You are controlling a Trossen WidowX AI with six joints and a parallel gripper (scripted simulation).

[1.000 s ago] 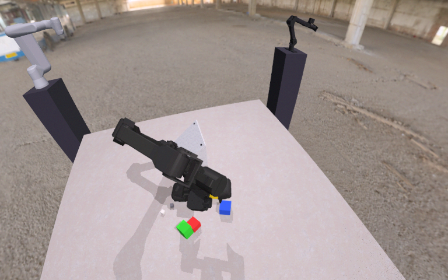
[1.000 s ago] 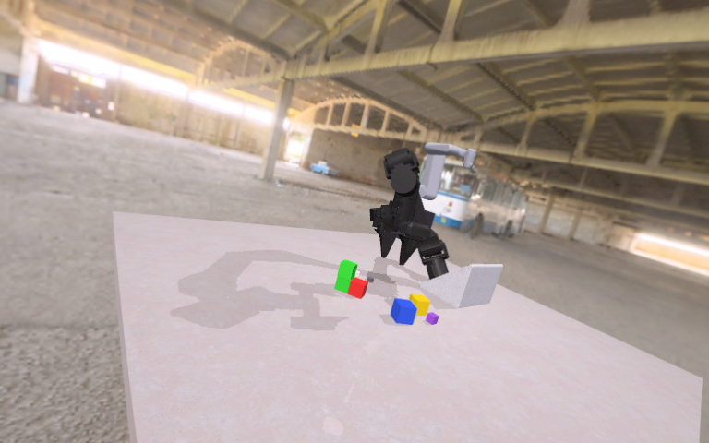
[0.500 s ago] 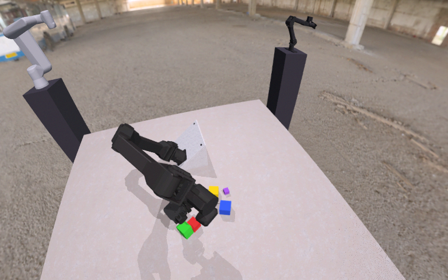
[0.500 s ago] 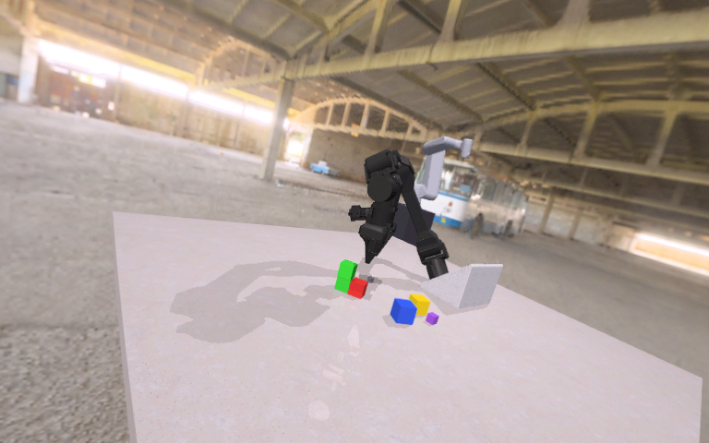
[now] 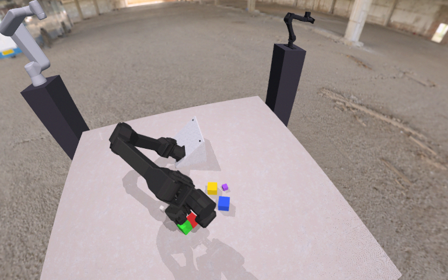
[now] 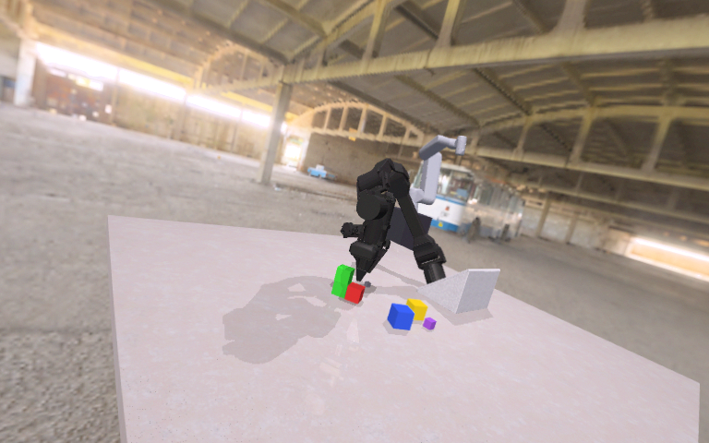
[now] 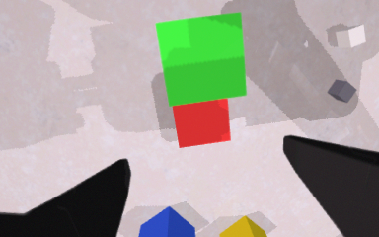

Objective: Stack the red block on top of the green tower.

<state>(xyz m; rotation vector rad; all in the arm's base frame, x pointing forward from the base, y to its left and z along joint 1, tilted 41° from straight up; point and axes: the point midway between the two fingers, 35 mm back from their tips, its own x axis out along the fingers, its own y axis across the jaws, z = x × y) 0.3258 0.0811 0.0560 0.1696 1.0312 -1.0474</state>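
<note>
- The gripper [image 7: 207,168] hangs over the table [image 5: 297,198], pointing down, its jaws spread wide with nothing between them.
- The red block [image 7: 202,123] lies on the table, ahead of the fingertips and roughly centred on the gap between them, touched by neither finger.
- It sits flush against the side of the green tower [image 7: 202,56], which stands upright and taller than it, on the far side from the gripper.
- In the exterior view the fingers taper down just above the red block [image 6: 354,292].
- A blue block [image 5: 223,203] and a yellow block [image 5: 212,188] lie nearby, apart from the red one.
</note>
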